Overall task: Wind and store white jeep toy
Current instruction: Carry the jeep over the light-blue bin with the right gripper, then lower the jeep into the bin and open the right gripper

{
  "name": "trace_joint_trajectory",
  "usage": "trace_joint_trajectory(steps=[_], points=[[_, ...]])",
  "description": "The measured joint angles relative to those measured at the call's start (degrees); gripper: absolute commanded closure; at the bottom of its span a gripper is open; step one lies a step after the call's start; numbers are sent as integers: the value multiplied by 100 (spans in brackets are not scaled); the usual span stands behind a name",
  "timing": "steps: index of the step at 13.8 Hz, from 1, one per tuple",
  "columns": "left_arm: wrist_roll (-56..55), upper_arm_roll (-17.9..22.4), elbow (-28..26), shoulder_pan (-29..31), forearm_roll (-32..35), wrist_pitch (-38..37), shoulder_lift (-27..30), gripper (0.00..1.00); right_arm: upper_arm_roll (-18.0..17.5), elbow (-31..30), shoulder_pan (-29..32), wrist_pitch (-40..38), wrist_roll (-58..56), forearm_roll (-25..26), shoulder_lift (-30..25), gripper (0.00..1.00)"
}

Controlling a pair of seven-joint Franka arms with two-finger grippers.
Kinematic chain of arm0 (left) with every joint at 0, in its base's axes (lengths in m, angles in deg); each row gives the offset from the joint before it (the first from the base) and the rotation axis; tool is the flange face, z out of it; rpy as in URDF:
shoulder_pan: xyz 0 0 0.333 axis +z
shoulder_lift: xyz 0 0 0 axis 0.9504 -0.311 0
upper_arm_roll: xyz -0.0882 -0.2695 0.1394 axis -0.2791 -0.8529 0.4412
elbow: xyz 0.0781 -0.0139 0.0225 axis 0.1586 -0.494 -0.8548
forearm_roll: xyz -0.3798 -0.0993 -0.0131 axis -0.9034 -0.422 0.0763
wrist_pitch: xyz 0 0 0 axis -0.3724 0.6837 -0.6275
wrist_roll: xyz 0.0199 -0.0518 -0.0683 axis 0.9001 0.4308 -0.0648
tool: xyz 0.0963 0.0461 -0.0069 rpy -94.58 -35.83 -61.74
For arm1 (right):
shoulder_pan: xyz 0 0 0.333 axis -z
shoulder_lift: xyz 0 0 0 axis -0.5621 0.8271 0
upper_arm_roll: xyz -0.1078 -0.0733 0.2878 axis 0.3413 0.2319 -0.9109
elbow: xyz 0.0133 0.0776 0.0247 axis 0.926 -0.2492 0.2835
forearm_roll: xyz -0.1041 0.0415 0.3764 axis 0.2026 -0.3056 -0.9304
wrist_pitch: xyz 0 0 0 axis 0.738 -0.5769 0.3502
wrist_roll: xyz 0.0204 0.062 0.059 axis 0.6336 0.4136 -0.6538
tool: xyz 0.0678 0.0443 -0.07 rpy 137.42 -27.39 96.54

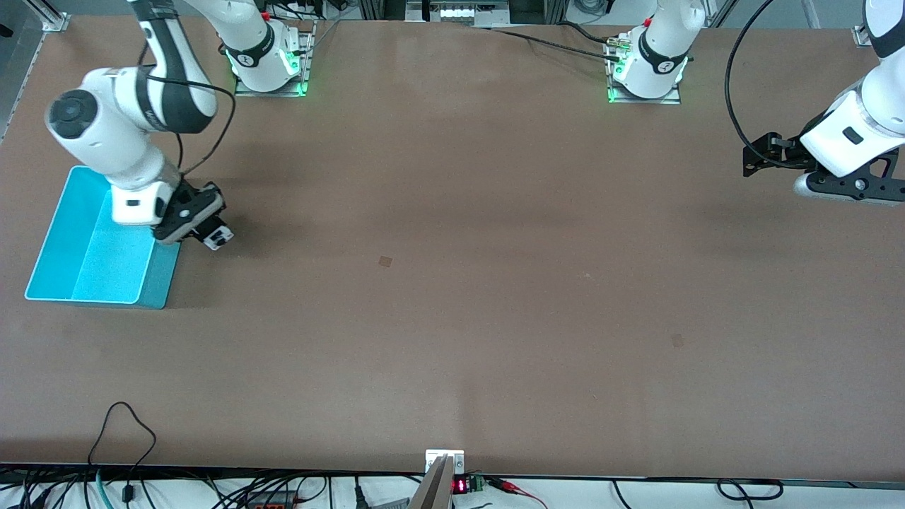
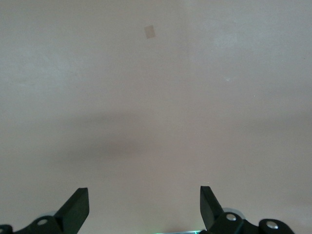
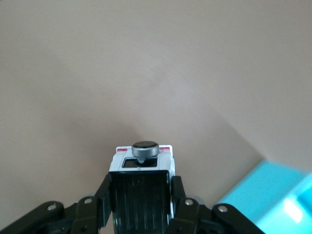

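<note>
The right gripper (image 1: 212, 232) has its fingers (image 3: 105, 204) squeezed tight on the white jeep toy (image 3: 141, 168), one finger on each side of the little car. It holds the car up in the air, just beside the turquoise bin (image 1: 85, 265), over the bare brown desk (image 1: 452, 297) next to the bin's wall. The bin sits near the edge of the desk at the right arm's end. In the right wrist view the car pokes out past the fingers, with its black roof on top and a round grey knob (image 3: 145, 148) at its end, and a corner of the bin shows close by. The left gripper (image 2: 144, 209) waits at the left arm's end of the desk, up over bare desk, with its fingers spread wide and nothing in them. I think the car is about ready to go into the bin. A few things could go wrong from here. The car is not over the bin yet, so if the fingers let go now it would drop on the desk and could roll away on its wheels. If the arm swings across too low, the car or the fingers could bump the bin's wall and push the bin along. The car is very small, so a knock could also twist it loose from the fingers.
</note>
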Motion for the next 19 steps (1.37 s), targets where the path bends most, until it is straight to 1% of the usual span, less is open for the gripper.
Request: trace_joint_trajectory(steps=[2,6,9,12,14,16,19], points=[[2,0,0,2,0,0,0,0,12,94,400,-168,142,4,-64,100],[5,0,1,2,0,0,0,0,26,149,1130,-200,700,106,-8,100],[6,0,1,2,0,0,0,0,28,166,1640,-199,911,156,170,100],[7,0,2,2,0,3,0,0,32,175,2137,-21,952,159,511,100],[7,0,2,2,0,3,0,0,31,205,2261,140,1089,159,758,100],[7,0,2,2,0,3,0,0,5,237,2261,189,1269,168,929,100],[7,0,2,2,0,3,0,0,25,248,2270,465,1407,285,1214,100]])
